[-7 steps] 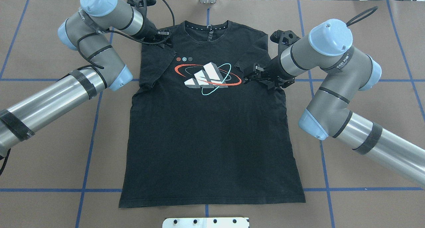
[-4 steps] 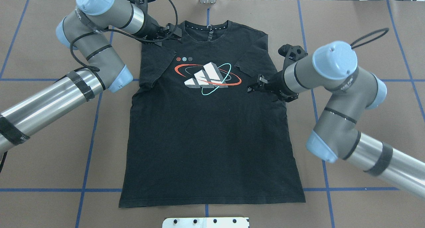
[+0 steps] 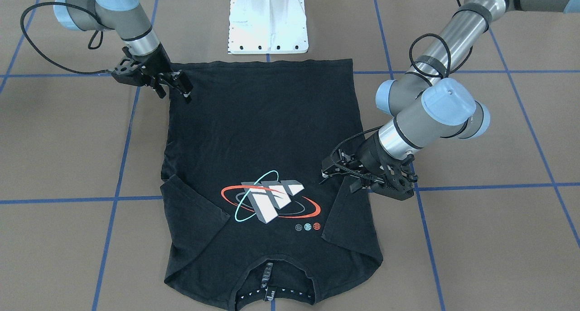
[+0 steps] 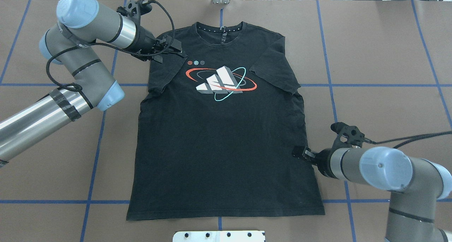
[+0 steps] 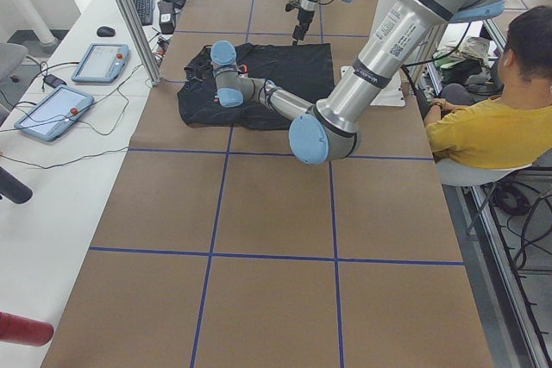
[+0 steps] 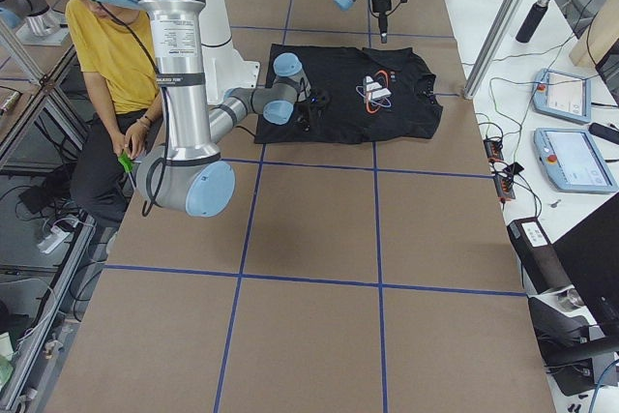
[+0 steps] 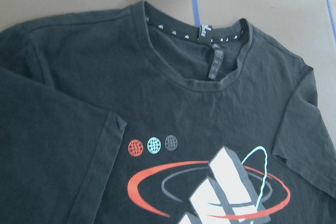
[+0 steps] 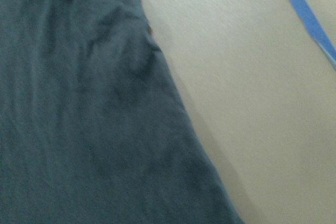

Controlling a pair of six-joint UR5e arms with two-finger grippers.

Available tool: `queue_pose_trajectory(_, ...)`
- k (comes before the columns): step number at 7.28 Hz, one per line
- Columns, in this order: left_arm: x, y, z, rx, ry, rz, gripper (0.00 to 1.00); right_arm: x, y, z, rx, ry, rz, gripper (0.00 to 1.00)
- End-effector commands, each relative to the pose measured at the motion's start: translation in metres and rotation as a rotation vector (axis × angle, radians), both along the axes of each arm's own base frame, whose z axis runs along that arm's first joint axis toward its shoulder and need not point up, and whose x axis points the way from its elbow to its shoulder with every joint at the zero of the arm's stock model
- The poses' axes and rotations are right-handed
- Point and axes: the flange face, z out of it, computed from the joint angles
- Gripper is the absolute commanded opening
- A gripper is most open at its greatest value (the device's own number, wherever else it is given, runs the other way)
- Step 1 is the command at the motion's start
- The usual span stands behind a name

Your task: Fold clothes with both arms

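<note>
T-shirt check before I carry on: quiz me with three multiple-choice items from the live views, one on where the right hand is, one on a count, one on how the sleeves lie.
1. Where is the right hand?
A. at the collar
B. low on the T-shirt's side edge
C. over the white pedestal

2. How many small round dots sit beside the print?
A. two
B. five
C. three

3. How do the sleeves lie?
A. both folded in over the chest
B. both spread outward
C. both rolled up

Answers: 1 B, the overhead view shows it at the edge below the sleeve. 2 C, the left wrist view shows one red, one teal, one grey. 3 A, both lie on the shirt's front.
</note>
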Motion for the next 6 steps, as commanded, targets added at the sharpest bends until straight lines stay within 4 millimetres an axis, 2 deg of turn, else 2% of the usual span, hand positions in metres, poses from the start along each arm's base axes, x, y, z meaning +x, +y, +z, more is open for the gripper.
queue_pose_trajectory(1,0.000,0.001,0.005,-0.006,-0.004,-0.003,0.99,-0.010,0.059,0.000,-0.053,-0.012,0.002,0.99)
queue_pose_trajectory(2,-0.003,0.003,0.019,-0.019,-0.015,-0.006,0.99,-0.018,0.078,-0.001,-0.060,-0.014,-0.024,0.99)
queue_pose_trajectory(5,-0.004,0.005,0.031,-0.029,-0.026,-0.004,0.99,0.003,0.088,0.026,-0.053,0.047,-0.026,0.99)
queue_pose_trajectory(6,-0.003,0.005,0.031,-0.029,-0.026,-0.004,0.99,0.003,0.091,0.027,-0.053,0.050,-0.033,0.99)
